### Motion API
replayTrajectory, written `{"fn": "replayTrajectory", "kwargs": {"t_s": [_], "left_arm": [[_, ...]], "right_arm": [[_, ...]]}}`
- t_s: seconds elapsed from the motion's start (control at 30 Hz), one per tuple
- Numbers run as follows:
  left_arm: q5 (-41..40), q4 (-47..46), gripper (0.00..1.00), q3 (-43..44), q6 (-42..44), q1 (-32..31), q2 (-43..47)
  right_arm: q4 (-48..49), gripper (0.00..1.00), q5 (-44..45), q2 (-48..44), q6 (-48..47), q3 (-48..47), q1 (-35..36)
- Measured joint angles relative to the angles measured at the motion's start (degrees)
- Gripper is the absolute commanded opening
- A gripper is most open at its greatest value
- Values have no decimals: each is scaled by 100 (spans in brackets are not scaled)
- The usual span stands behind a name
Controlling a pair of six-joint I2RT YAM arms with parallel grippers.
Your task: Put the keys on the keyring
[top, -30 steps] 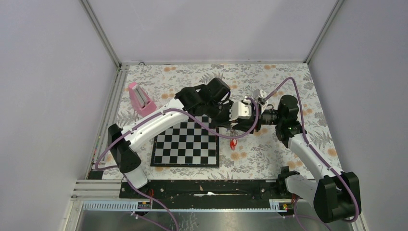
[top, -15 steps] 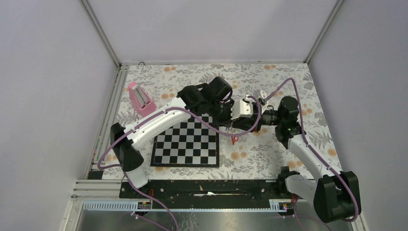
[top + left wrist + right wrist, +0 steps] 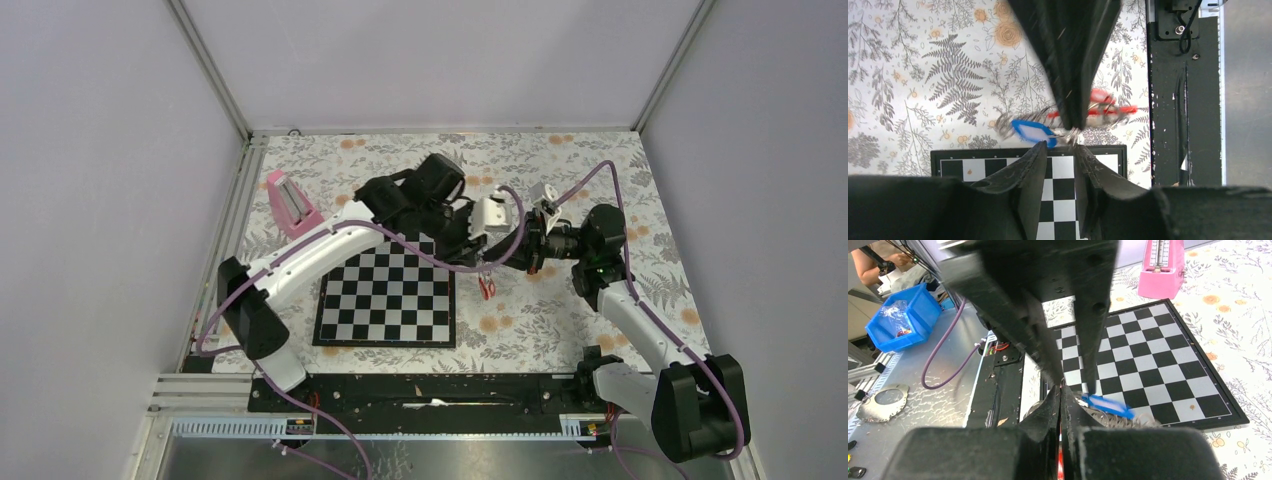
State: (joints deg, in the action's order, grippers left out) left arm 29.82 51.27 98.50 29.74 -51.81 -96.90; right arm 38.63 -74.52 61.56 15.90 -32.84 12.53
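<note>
Floral tablecloth [image 3: 560, 320] lay under the 2 arms, which met beside the chessboard's [image 3: 385, 300] right edge. We saw the right gripper [image 3: 1060, 390] pinched tight on the keyring [image 3: 1108, 110], with the blue-tagged key [image 3: 1030, 131] beside its tips. The left gripper [image 3: 1060, 147] stood parted close by, gripping nothing.

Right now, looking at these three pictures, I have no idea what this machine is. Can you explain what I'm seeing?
These are two robot arms bolted to a flowered table, each ending in a two-finger gripper. One picture looks down from above; the other two come from a camera on each wrist. On the table lie a chessboard and a pink block. The right gripper is pinched shut, seemingly on the keyring, with a blue-tagged key and a red-tagged key clustered there. The left gripper stands open just opposite, holding nothing.
</note>
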Motion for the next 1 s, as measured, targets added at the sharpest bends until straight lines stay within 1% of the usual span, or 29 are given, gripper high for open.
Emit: {"fn": "replayTrajectory", "kwargs": {"t_s": [0.2, 0.27, 0.4, 0.57, 0.73, 1.0], "left_arm": [[1178, -881, 38, -1023, -219, 898, 560], [1462, -1152, 38, -1222, -289, 1010, 667], [2044, -1703, 38, -1604, -514, 1049, 833], [2557, -2275, 36, -1860, -848, 1060, 896], [2804, -2643, 33, -2031, -1119, 1060, 918], [3023, -3005, 32, -2035, -1436, 1060, 896]], "right_arm": [[619, 0, 4, 28, 551, 48, -17], [752, 0, 4, 44, 669, 57, -26], [940, 0, 11, 55, 826, 96, -48], [1058, 0, 13, 92, 892, 129, -68], [1067, 0, 13, 107, 905, 136, -72], [1097, 0, 13, 107, 907, 164, -72]]}}
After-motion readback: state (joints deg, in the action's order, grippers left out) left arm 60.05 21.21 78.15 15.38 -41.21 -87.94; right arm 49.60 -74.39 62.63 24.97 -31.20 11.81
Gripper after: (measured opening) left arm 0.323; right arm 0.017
